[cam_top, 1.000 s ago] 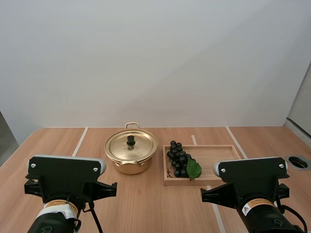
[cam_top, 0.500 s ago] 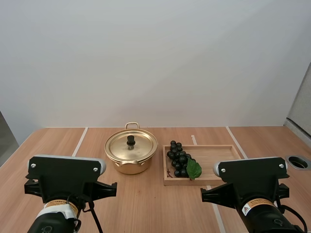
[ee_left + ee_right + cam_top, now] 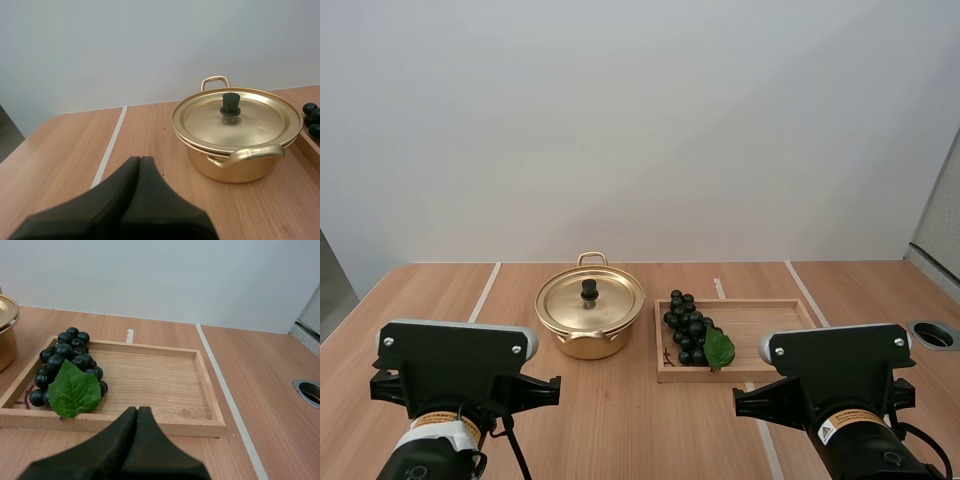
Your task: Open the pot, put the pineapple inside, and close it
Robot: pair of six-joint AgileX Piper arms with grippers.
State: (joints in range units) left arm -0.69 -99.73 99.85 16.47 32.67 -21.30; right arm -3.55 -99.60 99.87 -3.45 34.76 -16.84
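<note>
Wall: a plain pale grey wall (image 3: pixel 640 130) rises behind the far edge of the table, bare across its whole width.
Table: a light brown wood-grain table (image 3: pixel 640 430) runs the full width of the high view, and everything stands on it.
Stripes: thin pale stripes (image 3: pixel 485 290) run from the far edge towards the arms; one passes left of the pot, another right of the tray.
Tray: a shallow rectangular wooden tray (image 3: pixel 760 325) lies flat just right of the pot, its right half bare.
Pot: a round gold-coloured metal pot (image 3: pixel 588 343) with loop handles sits left of centre, close beside the tray.
Lid: a gold-coloured metal lid (image 3: pixel 608 300) sits level on the pot, closing it.
Left gripper: the black two-fingered left gripper (image 3: pixel 140 162) hangs above the table short of the pot, fingers pressed together into one wedge, nothing between them.
Right gripper: the black two-fingered right gripper (image 3: pixel 137 412) hangs short of the tray's near rim, fingers likewise pressed together, empty.
Grapes: a bunch of dark, glossy grapes (image 3: pixel 685 322), the fruit here, lies in the tray's left end, nearest the pot.
Leaf: a green leaf (image 3: pixel 719 348) rests on the near side of the bunch.
Hole: a round metal-rimmed hole (image 3: pixel 933 334) is set in the tabletop near its right edge.
Knob: a small black knob (image 3: pixel 589 290) stands upright at the lid's centre.
</note>
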